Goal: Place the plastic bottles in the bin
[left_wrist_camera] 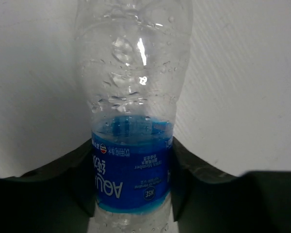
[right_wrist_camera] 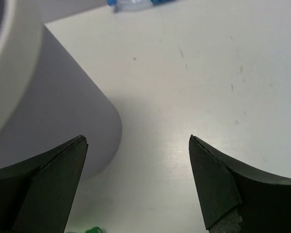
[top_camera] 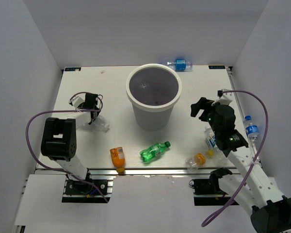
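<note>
In the left wrist view, my left gripper is shut on a clear bottle, with the dark fingers pressing on either side of its blue label. From above, that gripper and its bottle sit low at the table's left, left of the white bin. My right gripper stands open and empty to the right of the bin. An orange bottle, a green bottle and a clear, orange-capped bottle lie near the front edge.
Another blue-labelled bottle lies behind the bin at the back wall; one is at the right edge and one is partly hidden under the right arm. The right wrist view shows my gripper, the bin wall to its left and bare table between the fingers.
</note>
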Controlling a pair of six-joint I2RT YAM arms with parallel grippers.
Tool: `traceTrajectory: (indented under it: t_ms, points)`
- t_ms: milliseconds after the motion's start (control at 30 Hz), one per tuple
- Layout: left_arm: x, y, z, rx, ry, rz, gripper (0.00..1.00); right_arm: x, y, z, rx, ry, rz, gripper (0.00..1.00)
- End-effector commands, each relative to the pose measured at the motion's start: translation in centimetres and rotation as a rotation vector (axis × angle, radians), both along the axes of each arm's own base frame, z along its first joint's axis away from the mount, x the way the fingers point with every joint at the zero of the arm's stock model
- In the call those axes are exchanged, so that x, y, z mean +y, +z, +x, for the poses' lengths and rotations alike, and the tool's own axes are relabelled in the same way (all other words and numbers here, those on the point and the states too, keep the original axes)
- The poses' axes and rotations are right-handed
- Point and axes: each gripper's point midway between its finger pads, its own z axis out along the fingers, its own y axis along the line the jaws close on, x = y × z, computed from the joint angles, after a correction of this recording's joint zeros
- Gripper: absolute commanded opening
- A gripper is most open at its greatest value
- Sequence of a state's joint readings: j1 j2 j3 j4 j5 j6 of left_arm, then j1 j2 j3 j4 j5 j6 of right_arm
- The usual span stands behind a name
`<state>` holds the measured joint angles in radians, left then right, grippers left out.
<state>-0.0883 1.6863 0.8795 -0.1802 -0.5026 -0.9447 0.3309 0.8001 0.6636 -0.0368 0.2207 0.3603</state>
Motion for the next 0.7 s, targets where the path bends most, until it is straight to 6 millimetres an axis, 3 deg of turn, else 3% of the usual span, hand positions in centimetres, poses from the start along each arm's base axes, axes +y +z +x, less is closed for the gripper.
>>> traceTrajectory:
  t_ms: [0, 33, 133, 167, 267, 333, 367, 433, 533, 567, 600, 633, 667]
  points:
    - [-0.2, 3.7, 2.2, -0.097, -0.006, -0.013, 0.53, -1.9, -1.9, -1.0, 0.087, -0.104, -0.009, 0.89]
    - [-0.3, 4.3, 2.3, -0.112, -0.006, -0.016, 0.42, -2.3, -2.6, -1.2, 0.103, -0.114, -0.029, 0.89]
    - [0.0, 9.2, 3.0, -0.21, -0.001, -0.001, 0.28, -3.2, -3.8, -1.7, 0.141, -0.154, -0.059, 0.89]
    - [0.0, 9.7, 3.3, -0.216, -0.009, 0.006, 0.27, -3.6, -4.1, -1.8, 0.152, -0.171, -0.066, 0.89]
    - [-0.3, 16.5, 4.1, -0.356, -0.052, 0.016, 0.25, -5.4, -5.1, -2.4, 0.191, -0.259, -0.108, 0.89]
    - [-1.3, 22.3, 4.4, -0.483, -0.13, 0.004, 0.24, -6.6, -6.3, -2.9, 0.231, -0.305, -0.145, 0.89]
    - [-2.0, 24.3, 4.4, -0.534, -0.168, -0.002, 0.25, -6.9, -6.8, -3.0, 0.247, -0.311, -0.157, 0.89]
    - [-4.7, 29.8, 4.2, -0.689, -0.312, -0.049, 0.25, -7.4, -7.9, -3.3, 0.291, -0.312, -0.194, 0.9]
    - [-10.2, 35.4, 3.2, -0.829, -0.596, -0.073, 0.26, -8.0, -9.1, -3.3, 0.343, -0.328, -0.215, 0.89]
    - [-13.4, 36.6, 2.4, -0.85, -0.698, -0.085, 0.27, -8.1, -9.6, -3.5, 0.373, -0.318, -0.21, 0.89]
    - [-15.4, 37.5, 1.9, -0.86, -0.766, -0.068, 0.28, -8.0, -10.0, -3.5, 0.401, -0.306, -0.211, 0.89]
    - [-17.0, 37.0, 2.0, -0.824, -0.835, -0.004, 0.29, -8.0, -10.2, -3.6, 0.419, -0.292, -0.222, 0.89]
    - [-20.3, 39.1, 0.8, -0.859, -0.932, -0.003, 0.3, -8.4, -10.6, -3.8, 0.443, -0.299, -0.228, 0.89]
